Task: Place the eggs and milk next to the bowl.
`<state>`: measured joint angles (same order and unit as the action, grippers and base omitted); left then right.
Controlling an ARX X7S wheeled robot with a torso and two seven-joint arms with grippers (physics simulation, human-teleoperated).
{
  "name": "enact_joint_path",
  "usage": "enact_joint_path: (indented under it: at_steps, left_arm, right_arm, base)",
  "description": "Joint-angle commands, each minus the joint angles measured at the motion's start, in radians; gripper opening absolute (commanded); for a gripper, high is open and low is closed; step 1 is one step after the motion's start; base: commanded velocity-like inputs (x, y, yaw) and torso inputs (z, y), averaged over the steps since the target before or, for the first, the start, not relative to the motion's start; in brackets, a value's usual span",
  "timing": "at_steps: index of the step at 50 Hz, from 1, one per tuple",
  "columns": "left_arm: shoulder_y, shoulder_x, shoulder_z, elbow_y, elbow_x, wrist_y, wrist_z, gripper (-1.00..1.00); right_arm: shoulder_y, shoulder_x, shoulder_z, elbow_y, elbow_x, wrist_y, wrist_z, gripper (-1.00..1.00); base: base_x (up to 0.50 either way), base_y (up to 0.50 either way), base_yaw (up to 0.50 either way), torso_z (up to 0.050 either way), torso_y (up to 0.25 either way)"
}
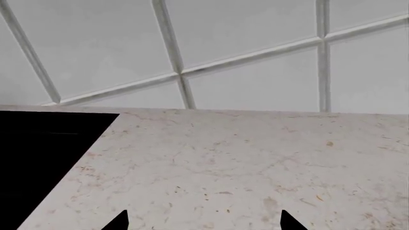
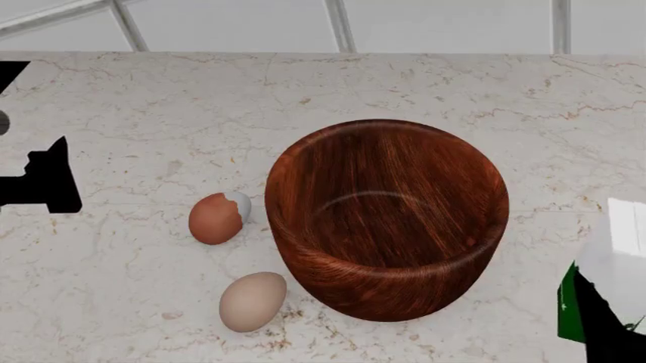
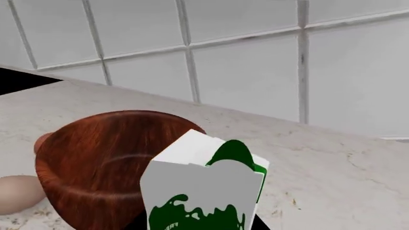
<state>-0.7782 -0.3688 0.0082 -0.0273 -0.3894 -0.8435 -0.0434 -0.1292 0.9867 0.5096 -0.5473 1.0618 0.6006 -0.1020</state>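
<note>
I see the bowl (image 2: 389, 227) mid-bench (image 2: 151, 106), both eggs (image 2: 216, 219) just beside it at 9 and 7 o'clock. My right claw (image 2: 606, 321) at 4 o'clock is clamped on the milk (image 3: 204, 191); my left claw (image 1: 203, 223) is apart.

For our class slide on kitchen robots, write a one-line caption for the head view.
Two eggs, reddish-brown and pale beige, lie beside a wooden bowl as the milk carton arrives at right.
</note>
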Motion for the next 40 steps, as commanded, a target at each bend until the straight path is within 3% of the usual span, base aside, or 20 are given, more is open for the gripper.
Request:
enact_joint_path:
  at_steps: [1, 40]
  left_arm:
    - [0.005, -0.001, 0.001, 0.007, 0.012, 0.013, -0.008, 1.00]
    - [0.021, -0.012, -0.001, 0.023, 0.003, 0.010, -0.021, 1.00]
  right_arm:
    - [-0.020, 0.031, 0.008, -0.013, -0.032, -0.007, -0.110, -1.00]
    - [0.113, 0.107, -0.181, 0.068, -0.027, -0.046, -0.323, -1.00]
  base:
    - [0.00, 0.00, 0.00, 0.000, 0.000]
    - [0.00, 0.00, 0.00, 0.000, 0.000]
